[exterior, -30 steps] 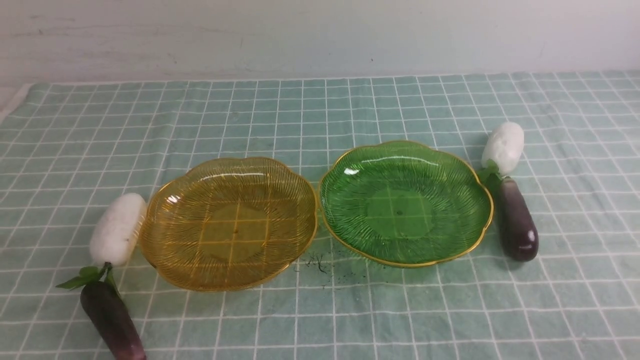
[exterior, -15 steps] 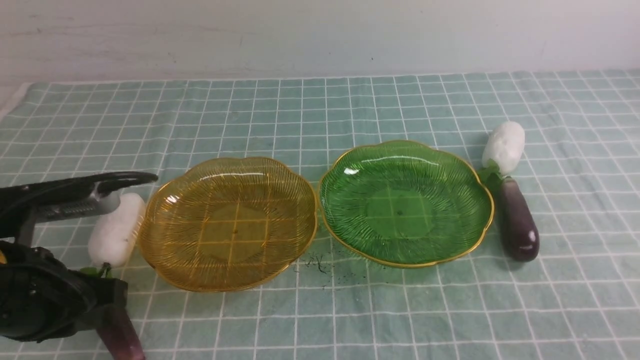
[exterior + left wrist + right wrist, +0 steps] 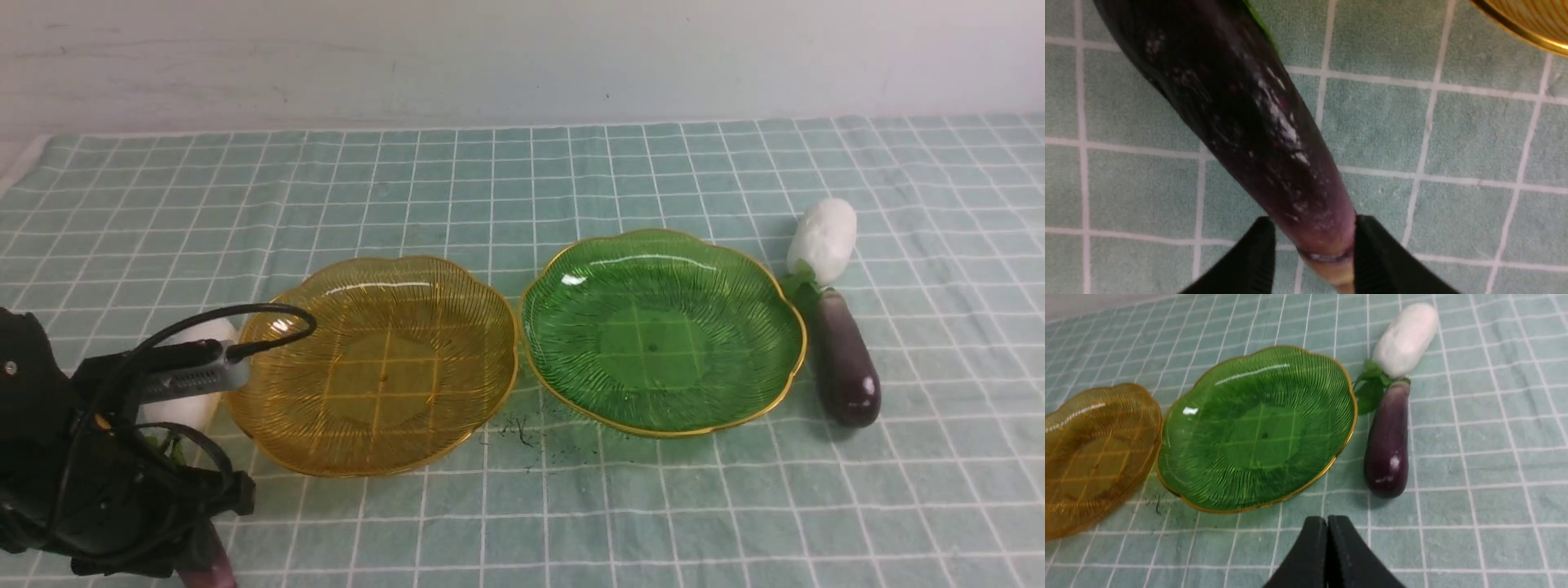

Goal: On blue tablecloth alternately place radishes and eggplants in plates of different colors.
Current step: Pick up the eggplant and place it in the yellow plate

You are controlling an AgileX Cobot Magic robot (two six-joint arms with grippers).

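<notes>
At the near left edge of the blue tablecloth (image 3: 522,180), the left gripper (image 3: 1310,228) stands with jaws parted astride the pale, narrow stem end of the left eggplant (image 3: 1249,134), which lies flat on the cloth, glossy dark purple and widening away from the fingers. Just beyond it the left radish (image 3: 184,408), white and matte, lies against the rim of the amber plate (image 3: 375,367). The green plate (image 3: 653,343) sits beside that, both bare. Right of it the right radish (image 3: 823,238) lies leaf-end to the stem of the right eggplant (image 3: 847,367), near the rim. The right gripper (image 3: 1327,522) hangs clenched on nothing, apart from both.
</notes>
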